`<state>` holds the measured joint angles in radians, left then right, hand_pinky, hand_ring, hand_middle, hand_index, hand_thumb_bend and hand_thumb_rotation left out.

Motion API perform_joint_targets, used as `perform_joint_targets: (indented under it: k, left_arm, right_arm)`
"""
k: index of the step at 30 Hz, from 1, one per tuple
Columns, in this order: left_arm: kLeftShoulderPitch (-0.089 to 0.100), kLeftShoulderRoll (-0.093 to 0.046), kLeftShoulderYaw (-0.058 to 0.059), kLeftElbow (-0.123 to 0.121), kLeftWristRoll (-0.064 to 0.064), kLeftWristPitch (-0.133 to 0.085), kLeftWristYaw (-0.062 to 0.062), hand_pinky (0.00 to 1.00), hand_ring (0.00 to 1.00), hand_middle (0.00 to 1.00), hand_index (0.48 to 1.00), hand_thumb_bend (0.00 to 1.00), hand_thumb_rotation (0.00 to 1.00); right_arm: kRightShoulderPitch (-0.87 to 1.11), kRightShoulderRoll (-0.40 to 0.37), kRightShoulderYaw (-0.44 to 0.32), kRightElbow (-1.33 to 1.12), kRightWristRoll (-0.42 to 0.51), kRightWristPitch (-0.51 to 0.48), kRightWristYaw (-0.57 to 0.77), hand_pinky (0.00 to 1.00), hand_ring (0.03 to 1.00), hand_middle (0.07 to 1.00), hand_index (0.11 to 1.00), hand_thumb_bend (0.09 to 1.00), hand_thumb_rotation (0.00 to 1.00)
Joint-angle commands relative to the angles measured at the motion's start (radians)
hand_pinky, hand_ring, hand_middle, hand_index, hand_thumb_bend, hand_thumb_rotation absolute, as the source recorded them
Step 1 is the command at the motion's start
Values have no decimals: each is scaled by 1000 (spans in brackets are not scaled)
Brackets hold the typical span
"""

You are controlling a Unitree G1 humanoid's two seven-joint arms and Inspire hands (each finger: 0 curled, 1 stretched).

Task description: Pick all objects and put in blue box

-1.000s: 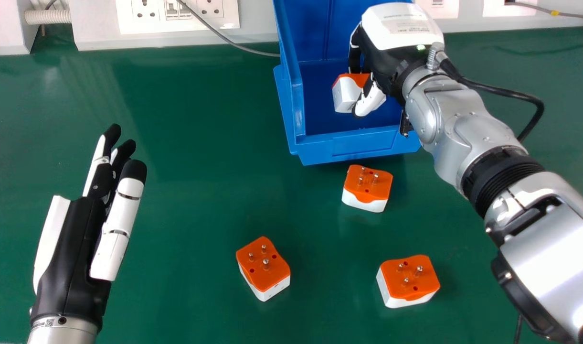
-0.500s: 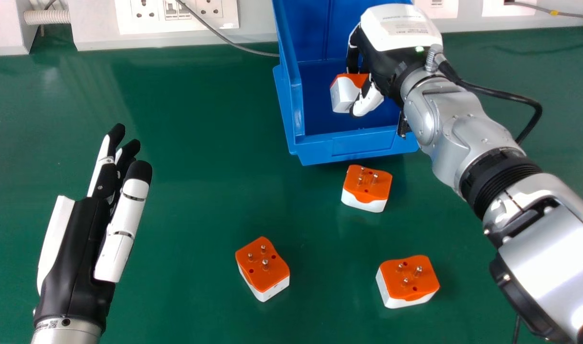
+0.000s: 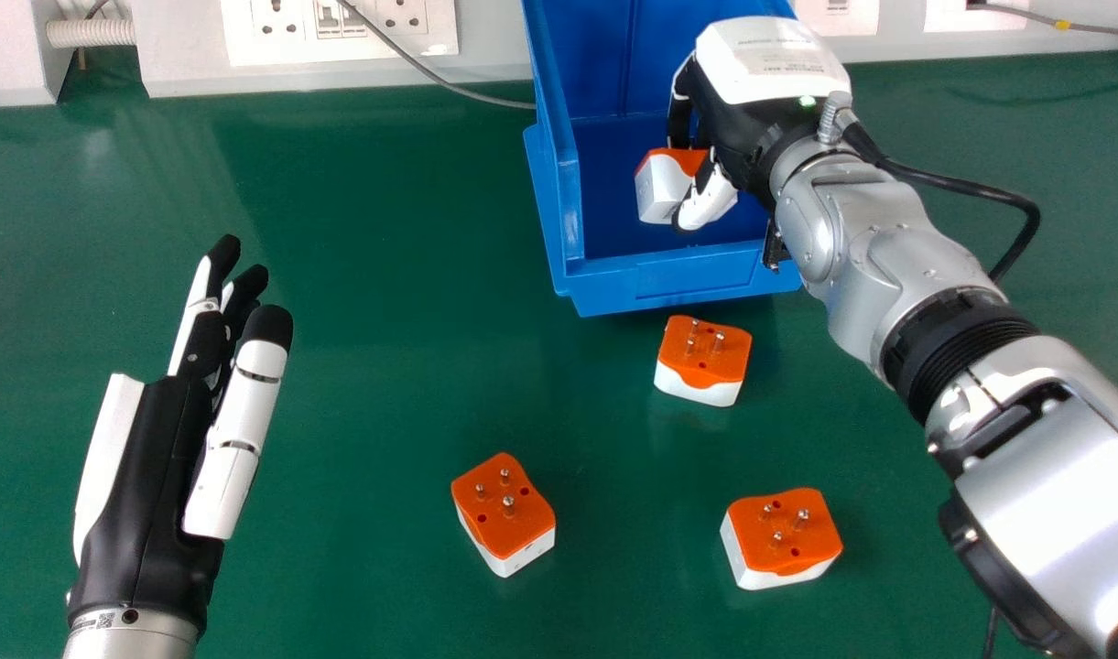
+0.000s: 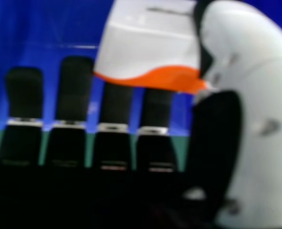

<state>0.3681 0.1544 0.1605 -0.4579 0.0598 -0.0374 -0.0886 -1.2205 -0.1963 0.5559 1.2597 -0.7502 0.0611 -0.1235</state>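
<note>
1 orange-and-white plug adapter (image 3: 659, 192) is pinched in the right hand (image 3: 751, 119), over the floor of the blue bin (image 3: 696, 280); 3 more adapters (image 3: 705, 352) sit outside it on the green tabletop (image 3: 366, 394). The left hand (image 3: 146, 476) is relaxed.

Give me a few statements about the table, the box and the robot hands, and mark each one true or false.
1. The right robot hand grips an adapter. True.
2. The left robot hand also grips one. False: it holds nothing, and its fingers are extended.
3. Three adapters rest on the green table, outside the blue box. True.
4. Those three lie with their pins down. False: the pins point up.
5. Two of those three touch. False: all three lie apart.
6. The box has sockets behind it, to its left. True.
</note>
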Motion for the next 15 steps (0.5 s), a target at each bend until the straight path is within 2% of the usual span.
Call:
perform_joint_targets:
  k: [1, 15]
  left_arm:
    - [4, 0, -3, -37, 8, -4, 6, 914, 966, 965, 985, 474, 1000]
    - [-3, 1, -7, -30, 7, -1, 7, 905, 961, 962, 984, 481, 1000]
  right_arm:
    - [-17, 1, 9, -3, -7, 11, 1, 337, 428, 519, 534, 494, 0]
    - [-16, -3, 30, -3, -3, 16, 10, 349, 442, 519, 515, 496, 0]
